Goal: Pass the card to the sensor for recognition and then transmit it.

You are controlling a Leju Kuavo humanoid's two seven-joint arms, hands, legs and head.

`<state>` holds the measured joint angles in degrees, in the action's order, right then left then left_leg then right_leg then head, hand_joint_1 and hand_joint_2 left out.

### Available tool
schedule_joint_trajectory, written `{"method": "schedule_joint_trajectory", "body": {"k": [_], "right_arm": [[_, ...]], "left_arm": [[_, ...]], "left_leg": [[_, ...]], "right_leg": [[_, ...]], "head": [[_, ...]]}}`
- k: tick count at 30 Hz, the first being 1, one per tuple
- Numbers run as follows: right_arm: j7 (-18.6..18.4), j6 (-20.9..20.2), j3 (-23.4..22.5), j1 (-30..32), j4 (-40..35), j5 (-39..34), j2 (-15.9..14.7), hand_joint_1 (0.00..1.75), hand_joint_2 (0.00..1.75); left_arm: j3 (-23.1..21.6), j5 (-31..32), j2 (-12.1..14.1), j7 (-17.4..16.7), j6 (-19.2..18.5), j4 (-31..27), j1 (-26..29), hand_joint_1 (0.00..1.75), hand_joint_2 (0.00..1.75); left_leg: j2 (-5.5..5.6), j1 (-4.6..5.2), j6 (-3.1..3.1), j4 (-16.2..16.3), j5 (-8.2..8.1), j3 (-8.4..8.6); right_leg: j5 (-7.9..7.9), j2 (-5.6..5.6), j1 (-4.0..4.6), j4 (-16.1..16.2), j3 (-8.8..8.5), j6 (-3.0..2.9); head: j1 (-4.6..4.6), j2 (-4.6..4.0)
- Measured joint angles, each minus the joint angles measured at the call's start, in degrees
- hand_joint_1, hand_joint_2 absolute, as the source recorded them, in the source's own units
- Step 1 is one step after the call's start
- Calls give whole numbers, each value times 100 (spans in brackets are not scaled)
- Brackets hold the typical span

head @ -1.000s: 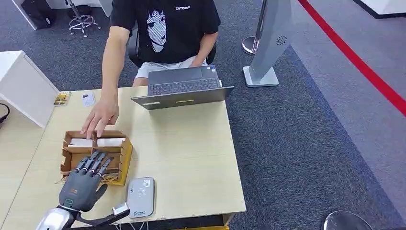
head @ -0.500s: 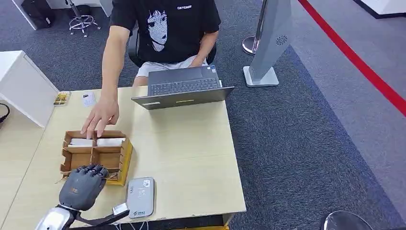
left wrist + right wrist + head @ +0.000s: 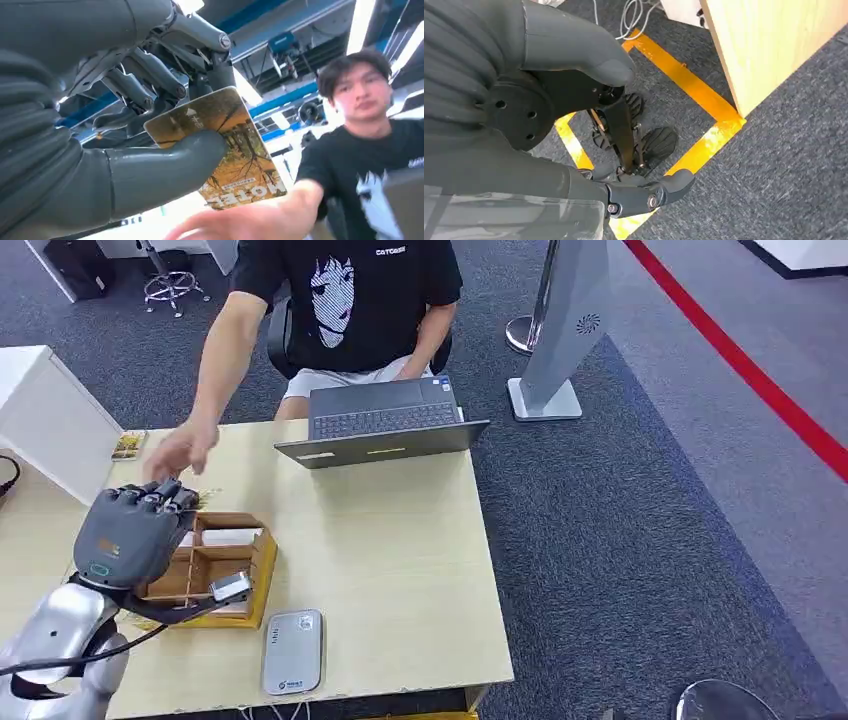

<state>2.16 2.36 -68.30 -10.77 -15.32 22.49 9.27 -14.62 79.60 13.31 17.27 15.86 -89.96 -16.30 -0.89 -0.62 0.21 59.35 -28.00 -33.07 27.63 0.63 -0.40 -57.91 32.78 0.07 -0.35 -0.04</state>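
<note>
Your left hand (image 3: 128, 532) is raised above the far left corner of the cardboard tray (image 3: 258, 570) on the desk (image 3: 400, 570). The card (image 3: 227, 150) is pinched in it, thumb pressed on one face and fingers (image 3: 150, 75) behind the other. The card's long axis runs out past the thumb toward the person's hand (image 3: 178, 448), just beyond it. The sensor (image 3: 293, 652) lies flat near the desk's front edge. Your right hand (image 3: 574, 115) hangs beside the desk, fingers loosely curled around nothing.
</note>
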Motion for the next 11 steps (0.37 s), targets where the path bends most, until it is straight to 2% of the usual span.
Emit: {"method": "schedule_joint_trajectory", "body": {"k": [4,11], "right_arm": [[-87,22,37,-74,2,113,0,0,175],[-137,66,118,-174,15,273,9,0,175]], "left_arm": [[-144,-129,-63,9,-209,128,-548,175,175],[-172,-302,-280,-18,-238,935,-1334,175,175]], "left_leg": [[-2,0,0,0,0,1],[-4,0,0,0,0,0]], "right_leg": [[-1,-1,0,0,1,0],[-2,-3,-1,-1,2,-1]], "head": [[-2,0],[-2,0]]}}
